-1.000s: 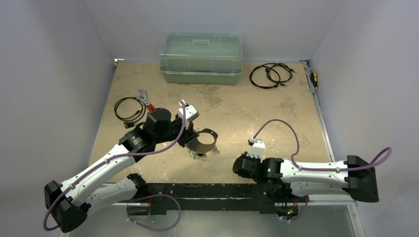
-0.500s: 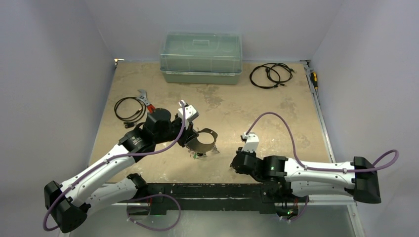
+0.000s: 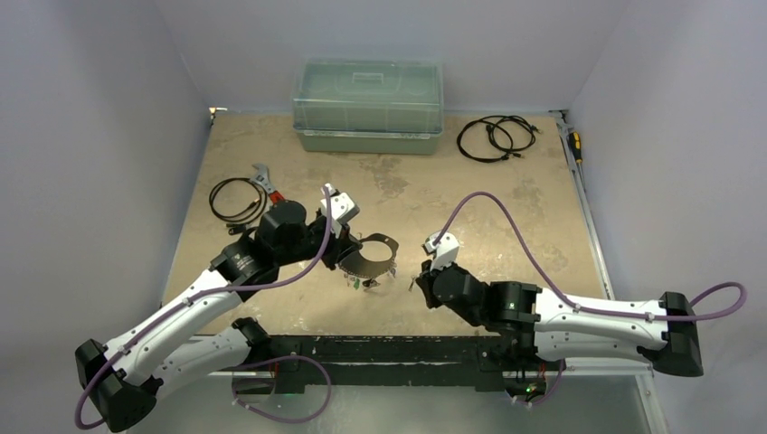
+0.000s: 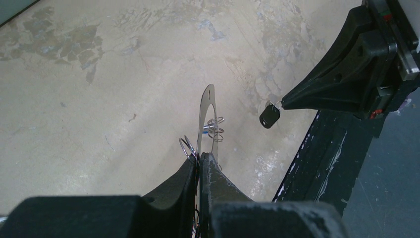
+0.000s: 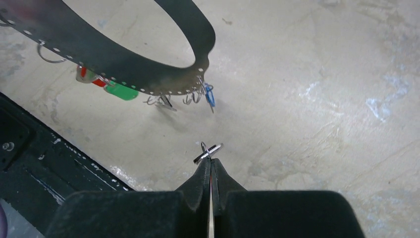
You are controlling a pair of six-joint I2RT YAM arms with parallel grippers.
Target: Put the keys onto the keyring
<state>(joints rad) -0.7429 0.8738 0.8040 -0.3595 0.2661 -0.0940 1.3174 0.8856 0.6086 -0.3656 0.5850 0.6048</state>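
You have the large flat silver crescent-shaped metal keyring (image 4: 207, 110) held on edge above the desk (image 4: 99, 99), one end pinched in your left tool (image 4: 199, 162). Small holes run along its rim. A red-tagged key (image 5: 99, 82), a green-tagged key (image 5: 121, 92) and a blue-tagged key (image 5: 210, 95) hang beneath it. Your right tool (image 5: 210, 159) grips a black-tagged key (image 4: 270, 117) by its small split ring (image 5: 208, 150), near the keyring's free tip and apart from it.

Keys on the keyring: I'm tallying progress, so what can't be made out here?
Key count: top view, keys too small; right wrist view, keyring band covers tags.
Keyring's outline: right wrist view, cut by frame edge.
Held black-tagged key: right wrist view, hidden behind right gripper.
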